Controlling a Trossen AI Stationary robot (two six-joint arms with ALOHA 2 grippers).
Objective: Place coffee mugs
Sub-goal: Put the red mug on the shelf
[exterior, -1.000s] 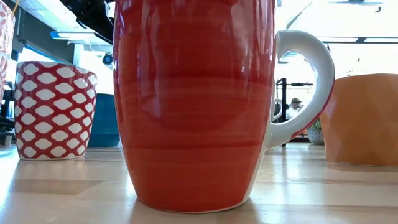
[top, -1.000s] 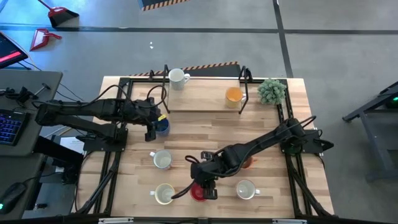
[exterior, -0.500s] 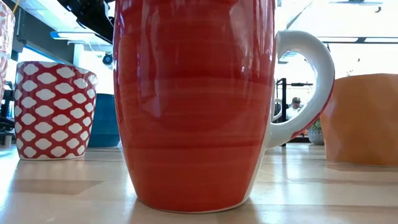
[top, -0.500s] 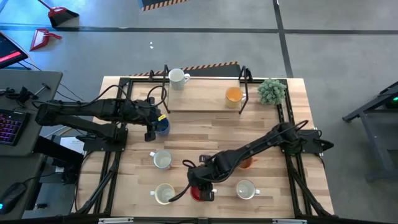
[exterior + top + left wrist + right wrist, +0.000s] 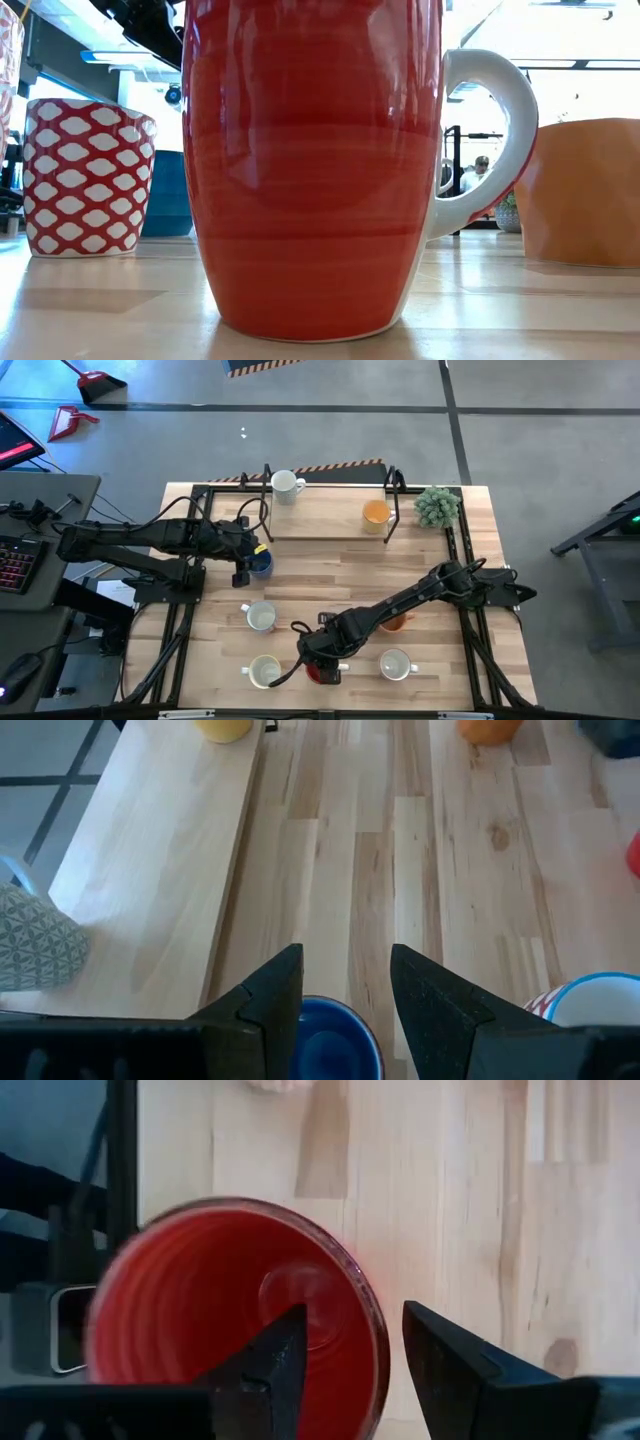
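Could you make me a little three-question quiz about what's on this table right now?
1. True or false: the right gripper has one finger inside the red mug and one outside its rim.
2. Which mug sits directly below the left gripper? A) yellow mug B) blue mug C) white mug
3. Fill in: the green plant stands at the table's far ______ corner, seen from above.

Key:
1. True. The right gripper's fingers straddle the red mug's rim.
2. B. The blue mug shows between the open fingers.
3. Right. The yellow mug stands beside it on the raised board.
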